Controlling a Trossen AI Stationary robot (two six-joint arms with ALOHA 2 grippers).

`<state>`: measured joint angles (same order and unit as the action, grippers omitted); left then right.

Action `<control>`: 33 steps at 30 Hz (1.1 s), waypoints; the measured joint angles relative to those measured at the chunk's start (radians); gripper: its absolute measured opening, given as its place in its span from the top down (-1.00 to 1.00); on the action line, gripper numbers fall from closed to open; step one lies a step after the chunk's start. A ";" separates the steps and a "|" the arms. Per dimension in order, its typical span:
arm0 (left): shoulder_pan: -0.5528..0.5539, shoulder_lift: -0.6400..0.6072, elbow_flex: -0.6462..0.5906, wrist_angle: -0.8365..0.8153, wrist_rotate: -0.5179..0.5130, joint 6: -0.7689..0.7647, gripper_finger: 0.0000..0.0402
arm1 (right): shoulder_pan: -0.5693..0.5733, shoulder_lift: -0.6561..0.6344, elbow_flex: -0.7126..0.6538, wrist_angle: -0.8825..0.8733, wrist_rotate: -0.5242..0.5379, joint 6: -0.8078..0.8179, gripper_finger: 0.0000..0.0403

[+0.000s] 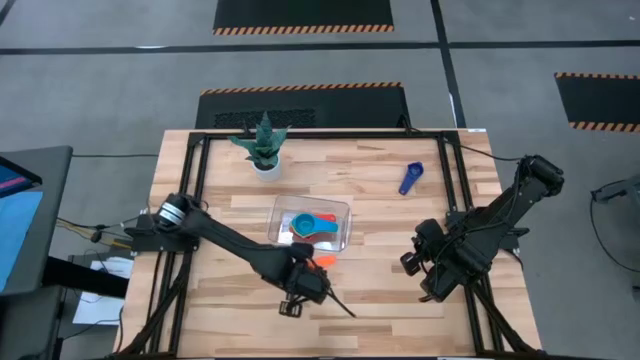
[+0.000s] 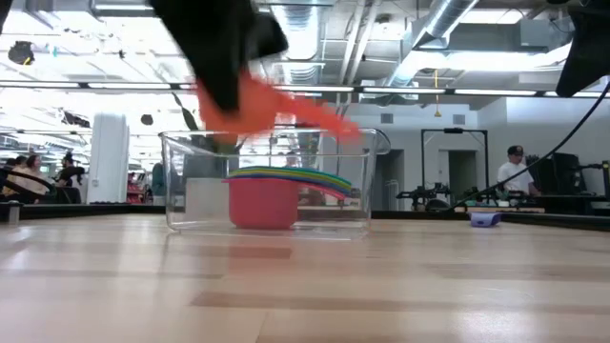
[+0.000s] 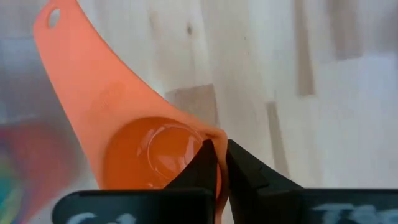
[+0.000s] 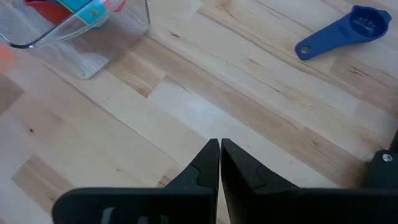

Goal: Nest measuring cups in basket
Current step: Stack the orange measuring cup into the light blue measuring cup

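Observation:
My left gripper [image 1: 305, 278] is shut on the orange measuring cup [image 1: 322, 262], just near of the clear basket [image 1: 340, 240]. In the low view the orange cup [image 2: 286, 107] hangs in the air, level with the basket's rim [image 2: 172, 138]. Several cups sit nested inside the basket, the red one [image 2: 262, 205] outermost and lighter blue ones [image 1: 305, 225] on top. The dark blue cup [image 1: 411, 178] lies on the table toward the far right. My right gripper [image 4: 219, 149] is shut and empty, hovering at the table's right side [image 1: 410, 262]. My left gripper pinches the orange cup by its bowl's rim [image 3: 208, 135], on the side away from the handle, one finger [image 3: 198, 165] inside the bowl and the other finger [image 3: 249, 168] outside. The cup is lifted clear of the table. Its handle [image 3: 74, 56] points away from the gripper.
A white pot with a green plant [image 1: 264, 150] stands at the far edge, left of the basket. Bare wood [image 1: 380, 300] lies near and right of the basket. In the low view people [image 2: 515, 171] and equipment show in the room beyond.

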<state>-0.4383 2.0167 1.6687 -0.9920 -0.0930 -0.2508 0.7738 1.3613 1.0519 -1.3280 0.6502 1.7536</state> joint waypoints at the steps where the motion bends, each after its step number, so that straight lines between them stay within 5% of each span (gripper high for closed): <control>1: -0.003 -0.013 0.037 -0.058 -0.003 0.001 0.99 | 0.000 0.000 0.000 -0.002 0.000 0.000 0.81; 9: 0.022 -0.074 0.175 -0.317 -0.193 0.249 1.00 | 0.000 0.000 0.000 0.006 0.000 0.000 0.81; 19: 0.195 -0.074 0.100 -0.335 -0.095 0.436 1.00 | 0.006 0.000 0.000 0.042 0.000 -0.002 0.81; 33: 0.302 -0.077 0.001 -0.201 -0.016 0.610 1.00 | 0.005 0.000 0.000 0.051 0.000 -0.008 0.81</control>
<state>-0.1361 1.9400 1.6695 -1.1931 -0.1093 0.3592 0.7784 1.3613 1.0519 -1.2774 0.6502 1.7458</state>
